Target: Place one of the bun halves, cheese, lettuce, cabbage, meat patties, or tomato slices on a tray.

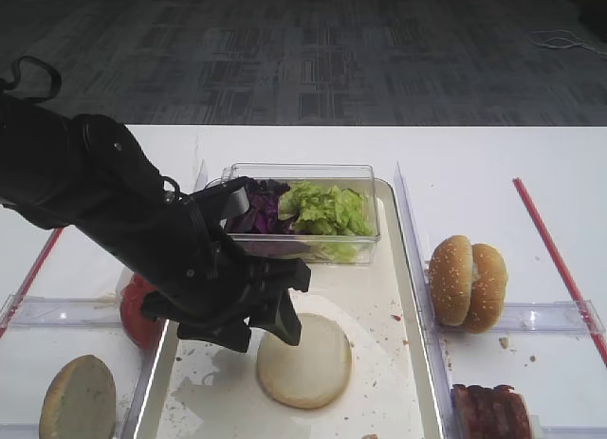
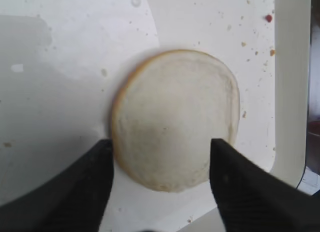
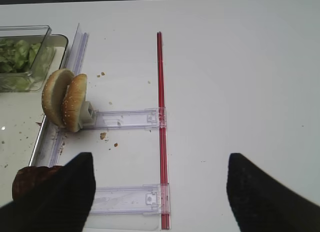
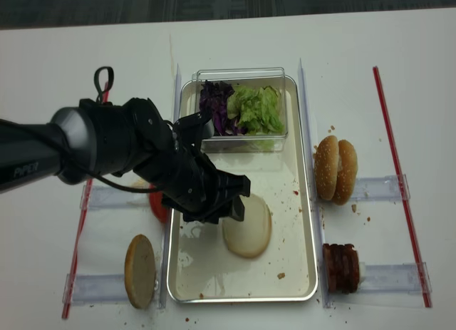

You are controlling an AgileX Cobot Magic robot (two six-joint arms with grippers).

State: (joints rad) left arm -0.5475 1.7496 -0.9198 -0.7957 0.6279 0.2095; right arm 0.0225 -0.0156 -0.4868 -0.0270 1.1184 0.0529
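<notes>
While the pale bun half lies flat on the tray floor, lower centre of the overhead frame, the left gripper hovers over it, fingers spread and pinching nothing. Placement appears done; only withdrawal seems left. The right gripper idles with fingers spread.

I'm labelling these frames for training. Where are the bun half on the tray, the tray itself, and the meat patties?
bun half [image 1: 305, 359], first high view, middle of its pale cut face.
tray [image 4: 312, 223], second high view, right silver rim.
meat patties [image 4: 340, 267], second high view, top of the stack.
</notes>
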